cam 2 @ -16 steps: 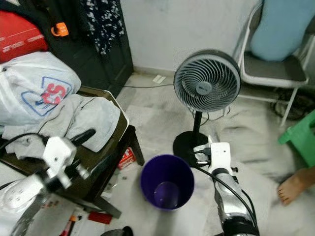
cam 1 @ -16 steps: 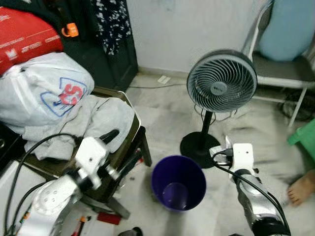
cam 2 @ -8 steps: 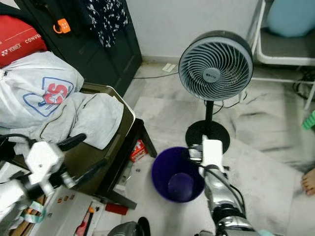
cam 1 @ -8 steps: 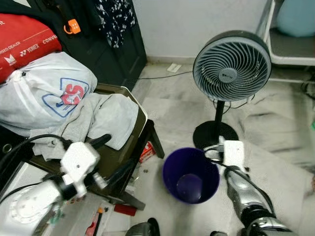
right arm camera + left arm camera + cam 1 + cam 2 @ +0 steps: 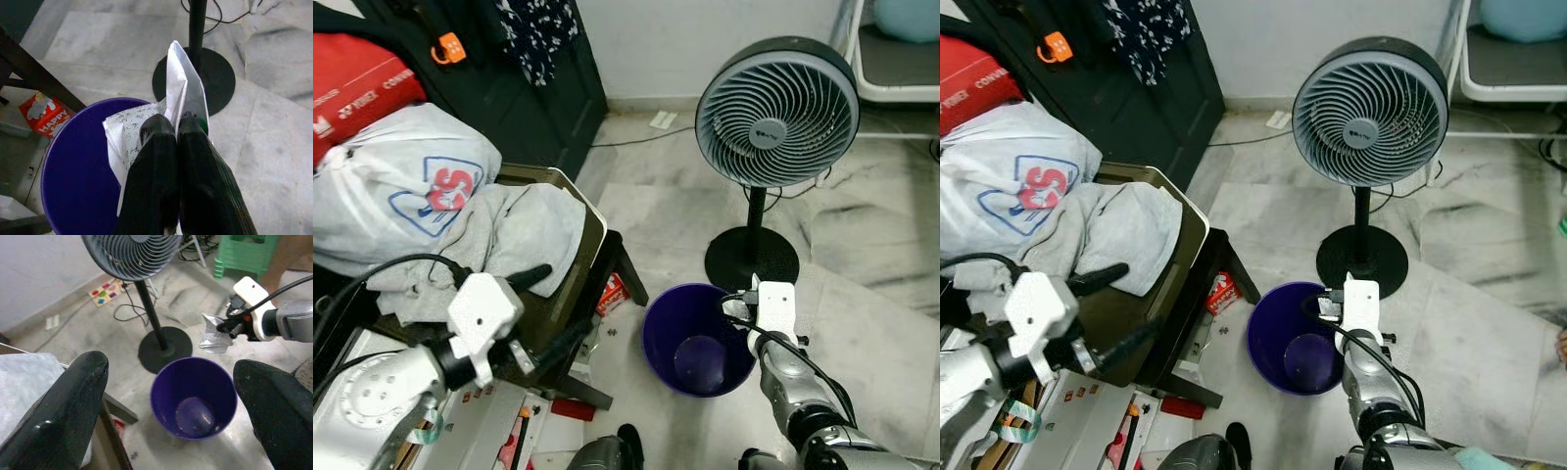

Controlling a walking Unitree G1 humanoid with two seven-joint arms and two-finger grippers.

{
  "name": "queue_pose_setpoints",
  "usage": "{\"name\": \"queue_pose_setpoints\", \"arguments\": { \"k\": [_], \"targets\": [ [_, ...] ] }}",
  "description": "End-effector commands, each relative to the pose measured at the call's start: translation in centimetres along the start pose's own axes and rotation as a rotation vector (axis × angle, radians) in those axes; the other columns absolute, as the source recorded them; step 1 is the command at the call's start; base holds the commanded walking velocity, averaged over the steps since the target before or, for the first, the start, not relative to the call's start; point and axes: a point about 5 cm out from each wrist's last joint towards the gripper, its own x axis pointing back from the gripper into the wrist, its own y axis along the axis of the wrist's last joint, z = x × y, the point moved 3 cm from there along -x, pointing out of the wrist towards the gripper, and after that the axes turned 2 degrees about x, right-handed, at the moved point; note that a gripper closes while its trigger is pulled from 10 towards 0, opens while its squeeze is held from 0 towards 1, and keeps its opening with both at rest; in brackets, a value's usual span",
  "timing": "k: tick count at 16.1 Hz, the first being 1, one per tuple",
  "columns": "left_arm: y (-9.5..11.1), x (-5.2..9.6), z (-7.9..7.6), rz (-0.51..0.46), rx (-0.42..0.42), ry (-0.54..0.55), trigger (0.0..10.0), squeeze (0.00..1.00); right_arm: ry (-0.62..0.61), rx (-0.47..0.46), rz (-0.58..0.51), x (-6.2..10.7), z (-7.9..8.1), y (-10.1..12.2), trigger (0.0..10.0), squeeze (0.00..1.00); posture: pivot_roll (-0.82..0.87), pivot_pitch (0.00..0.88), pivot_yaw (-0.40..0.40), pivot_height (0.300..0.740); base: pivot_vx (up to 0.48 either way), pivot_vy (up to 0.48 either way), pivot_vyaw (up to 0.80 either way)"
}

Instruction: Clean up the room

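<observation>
From the left eye view I see my right gripper (image 5: 744, 305) at the rim of the purple bin (image 5: 697, 338), which stands on the marble floor (image 5: 881, 245) just beside the pedestal fan (image 5: 775, 113). My left gripper (image 5: 543, 313) hangs over the chair (image 5: 576, 264), which is piled with a grey garment (image 5: 514, 230) and a white plastic bag (image 5: 396, 191).

The right eye view shows the same layout, plus a small red packet (image 5: 1222, 291) on the floor by the chair leg.

The left wrist view looks between my left fingers (image 5: 68, 406), spread wide with nothing between them, down into the bin, and it catches what the head views hide: a crumpled silvery wrapper (image 5: 213, 333) dangling from the right gripper beside the bin's rim, near the fan's base.

The right wrist view gives the closest look: my right fingers (image 5: 161, 161) pinched tight on the wrapper, which is creased, white with small printed text on one face and a shiny fold standing up, hanging over the bin's edge.
</observation>
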Motion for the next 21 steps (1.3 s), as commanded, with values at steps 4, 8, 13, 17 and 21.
{"name": "queue_pose_setpoints", "arguments": {
  "k": [4,8,13,17,21],
  "targets": [
    [-0.1,0.2,0.2,0.024,0.001,0.024,10.0,0.0,0.021,0.005,0.01,0.0,1.2,-0.1,10.0,0.0,0.22,0.248,0.29,0.74,0.0,0.0,0.0],
    [-0.1,0.4,0.4,0.029,-0.002,0.039,10.0,0.0,0.031,-0.009,-0.035,-0.4,1.2,1.4,10.0,0.0,0.23,0.252,0.295,0.74,0.0,0.0,0.0],
    [-0.1,0.2,0.5,0.026,-0.001,0.043,10.0,0.0,0.158,-0.043,-0.099,-0.5,4.0,3.1,10.0,0.0,0.22,0.261,0.301,0.74,0.0,0.0,0.0],
    [-0.1,0.1,0.6,0.024,-0.001,0.04,10.0,0.0,0.237,-0.063,-0.094,0.0,5.6,2.7,10.0,0.0,0.22,0.262,0.304,0.74,0.0,0.0,0.0],
    [0.0,-0.1,0.6,0.021,-0.001,0.041,10.0,0.0,0.236,-0.053,-0.078,0.1,5.4,2.1,10.0,1.0,0.22,0.263,0.3,0.74,0.0,0.0,0.0]
  ]
}}
